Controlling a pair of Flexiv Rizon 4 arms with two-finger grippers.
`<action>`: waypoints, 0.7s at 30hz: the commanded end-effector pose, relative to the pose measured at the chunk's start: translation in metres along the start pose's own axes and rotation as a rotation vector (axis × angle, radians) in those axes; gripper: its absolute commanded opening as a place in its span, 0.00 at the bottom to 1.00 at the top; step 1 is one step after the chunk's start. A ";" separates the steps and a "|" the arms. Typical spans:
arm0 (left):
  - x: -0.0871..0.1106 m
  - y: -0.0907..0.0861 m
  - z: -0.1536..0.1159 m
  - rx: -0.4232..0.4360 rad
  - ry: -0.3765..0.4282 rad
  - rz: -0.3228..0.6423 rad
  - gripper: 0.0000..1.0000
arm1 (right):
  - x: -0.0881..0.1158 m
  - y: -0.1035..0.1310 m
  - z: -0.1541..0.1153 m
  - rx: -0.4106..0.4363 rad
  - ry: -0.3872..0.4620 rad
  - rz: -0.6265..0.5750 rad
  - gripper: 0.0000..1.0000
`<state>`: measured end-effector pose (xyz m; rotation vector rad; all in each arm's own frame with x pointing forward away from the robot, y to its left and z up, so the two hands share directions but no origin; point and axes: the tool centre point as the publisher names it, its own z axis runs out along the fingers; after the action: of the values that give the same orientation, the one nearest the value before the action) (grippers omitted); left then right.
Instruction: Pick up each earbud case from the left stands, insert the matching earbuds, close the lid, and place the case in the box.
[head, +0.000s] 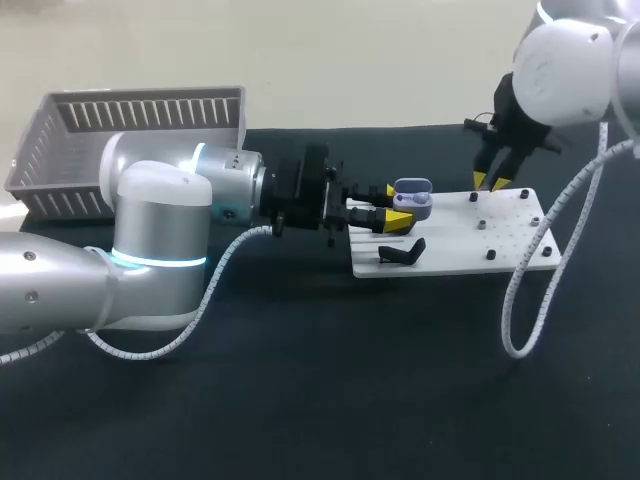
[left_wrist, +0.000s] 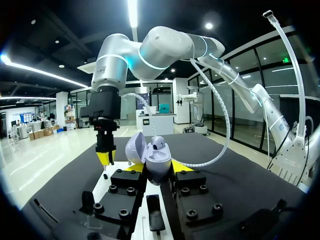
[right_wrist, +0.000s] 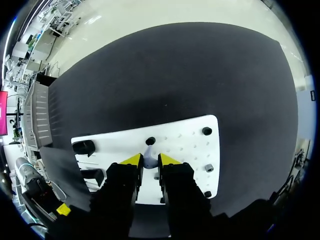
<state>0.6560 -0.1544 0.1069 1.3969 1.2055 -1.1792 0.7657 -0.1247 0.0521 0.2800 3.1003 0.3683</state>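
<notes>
A white board (head: 455, 262) lies flat on a black table (head: 330, 400), whose plain matte top shows on every side of the board. The right half of the board is dotted with rows of small holes (right_wrist: 176, 148). Dark round bolts (right_wrist: 206, 131) sit on the board near its right corners. A small grey stud (right_wrist: 209, 168) stands on the board close to that same short edge, between two bolts.

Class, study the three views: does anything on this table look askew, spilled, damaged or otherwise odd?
Nothing stands out. The earbud case sits open and upright, gripped by the left gripper. The right gripper pinches an earbud over the white board. The box stands upright.
</notes>
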 end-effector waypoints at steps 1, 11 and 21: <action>0.001 -0.002 0.000 -0.006 -0.002 0.003 0.00 | 0.020 -0.003 -0.023 -0.011 -0.038 0.005 0.00; 0.001 -0.002 0.000 -0.006 -0.002 0.003 0.00 | 0.057 0.014 -0.101 -0.038 -0.129 -0.047 0.00; 0.001 -0.002 0.000 -0.006 -0.002 0.003 0.00 | 0.101 0.052 -0.141 0.041 -0.142 -0.197 0.00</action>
<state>0.6560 -0.1544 0.1069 1.3969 1.2056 -1.1792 0.6962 -0.0984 0.1910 -0.0004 3.0235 0.3124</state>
